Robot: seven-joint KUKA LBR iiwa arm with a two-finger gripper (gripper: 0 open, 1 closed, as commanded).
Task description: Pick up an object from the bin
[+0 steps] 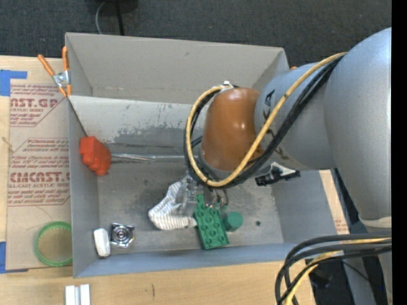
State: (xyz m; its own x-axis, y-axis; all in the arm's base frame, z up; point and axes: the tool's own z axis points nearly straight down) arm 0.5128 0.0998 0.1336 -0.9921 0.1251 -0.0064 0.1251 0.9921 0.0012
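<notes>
The grey metal bin [82,189] sits on a wooden table [191,278], with dark floor [267,11] beyond. A green studded brick [211,226] lies by the near wall, studs up. Its long axis runs from that wall toward the bin's middle, and a white knitted cloth [168,213] lies beside it. The gripper [202,199] is at the brick's far end; whether it is spread or closed cannot be told.

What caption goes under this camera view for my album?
Robot hand down in the grey bin, above a green brick and white cloth.

The tool [201,199] sits low in the bin [172,62], over a green studded brick [211,230] and white ribbed cloth [165,216]; a red lump [95,155] lies well apart.
</notes>
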